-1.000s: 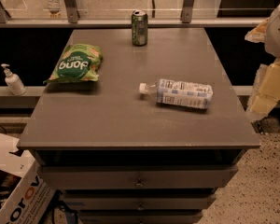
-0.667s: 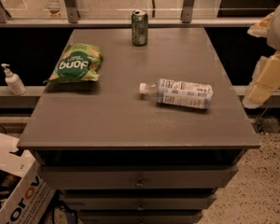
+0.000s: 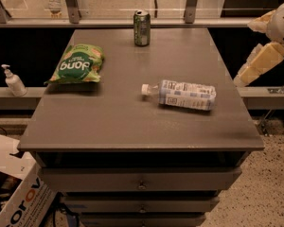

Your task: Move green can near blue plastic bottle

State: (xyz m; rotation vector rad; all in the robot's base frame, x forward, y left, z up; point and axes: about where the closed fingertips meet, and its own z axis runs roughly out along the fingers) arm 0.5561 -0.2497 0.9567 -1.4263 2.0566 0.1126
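Observation:
The green can [image 3: 142, 28] stands upright at the far edge of the grey table [image 3: 132, 122], near the middle. The blue plastic bottle [image 3: 182, 94] lies on its side right of the table's centre, with its white cap pointing left. The can is well apart from the bottle, farther back and a little to the left. My gripper [image 3: 258, 65] is at the right edge of the view, beyond the table's right side, above floor level and touching nothing.
A flat green snack bag [image 3: 77, 64] lies on the table's left part. A small white pump bottle [image 3: 13, 81] stands on a ledge to the left. Railing posts run behind the table. Drawers sit under the tabletop, and a cardboard box [image 3: 19, 197] is at the lower left.
My gripper has moved farther back and shifted slightly left at the right edge of the view. The can, bottle and bag have not moved.

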